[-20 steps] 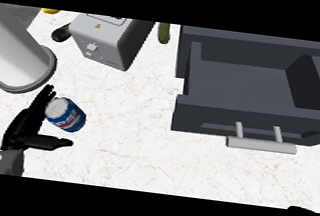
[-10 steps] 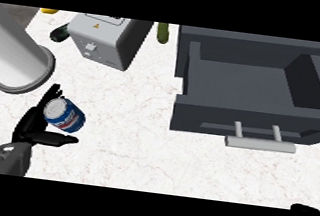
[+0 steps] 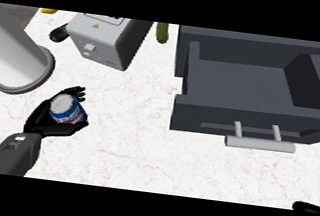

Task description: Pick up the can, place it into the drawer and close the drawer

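A blue and white can (image 3: 67, 111) with a silver top stands on the white counter at the left. My left hand (image 3: 46, 119) is wrapped round it, fingers behind and thumb curled under its front. The grey drawer (image 3: 254, 122) stands pulled out at the right, its inside empty, with a pale bar handle (image 3: 258, 142) on its front. Only the black fingertips of my right hand (image 3: 314, 208) show at the lower right corner, well away from the drawer.
A large white cylinder (image 3: 10, 55) lies at the left edge just behind the can. A white toaster-like box (image 3: 107, 39) stands at the back, with a green vegetable (image 3: 161, 32) beside it and a dark object (image 3: 59, 32) to its left.
My left hand has closed in on the can, the thumb now curling under it. The can sits a little higher in view and further right than before.
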Tool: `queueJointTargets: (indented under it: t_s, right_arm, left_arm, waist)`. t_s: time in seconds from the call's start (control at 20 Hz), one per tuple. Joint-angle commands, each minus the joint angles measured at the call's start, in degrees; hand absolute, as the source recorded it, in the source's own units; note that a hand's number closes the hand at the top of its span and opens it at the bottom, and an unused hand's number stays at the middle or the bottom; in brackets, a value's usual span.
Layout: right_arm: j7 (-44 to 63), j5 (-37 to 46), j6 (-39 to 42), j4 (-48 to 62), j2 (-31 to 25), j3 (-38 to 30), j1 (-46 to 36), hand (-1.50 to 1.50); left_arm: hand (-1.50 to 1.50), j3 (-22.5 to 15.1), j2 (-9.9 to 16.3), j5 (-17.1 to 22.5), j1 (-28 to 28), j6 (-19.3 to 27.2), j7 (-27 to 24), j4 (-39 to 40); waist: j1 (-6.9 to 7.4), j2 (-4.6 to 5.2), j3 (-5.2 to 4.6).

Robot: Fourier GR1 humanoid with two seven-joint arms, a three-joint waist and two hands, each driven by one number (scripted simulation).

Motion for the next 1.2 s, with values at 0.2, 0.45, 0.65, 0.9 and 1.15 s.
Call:
queueJointTargets:
  t_s: [0.2, 0.45, 0.65, 0.9, 1.15]
  right_arm:
    - [1.59, 0.01, -0.56, -0.42, -1.27, -1.58, -1.92, -1.5]
    - [-2.28, 2.62, -0.5, 1.87, 0.48, -0.03, -1.2, -1.5]
    - [-0.64, 3.52, -1.24, 1.15, 0.2, 0.82, -2.62, -1.5]
    - [0.77, -2.52, 0.8, 2.07, -3.7, -4.9, -4.03, -1.5]
    - [4.02, 0.02, -1.19, -1.46, -2.28, -2.25, -4.43, -1.5]
  left_arm:
    - [1.5, -1.17, -3.78, -0.54, -0.97, -0.74, -4.41, 1.48]
    - [1.5, 0.36, -6.31, 1.4, -5.01, 3.28, -0.9, 1.39]
    - [1.5, 3.92, -14.01, 4.65, -8.54, 17.78, 1.62, 0.67]
    - [1.5, 5.12, -14.04, 7.04, -10.56, 17.91, 0.65, -1.54]
    - [1.5, 1.77, -15.61, 7.38, -11.55, 17.44, 8.68, -8.66]
  waist:
    - [0.08, -0.01, -0.01]
    - [0.1, -0.03, 0.02]
    - [0.17, -0.06, 0.05]
    - [0.07, -0.08, 0.04]
    - [0.81, -0.38, 0.08]
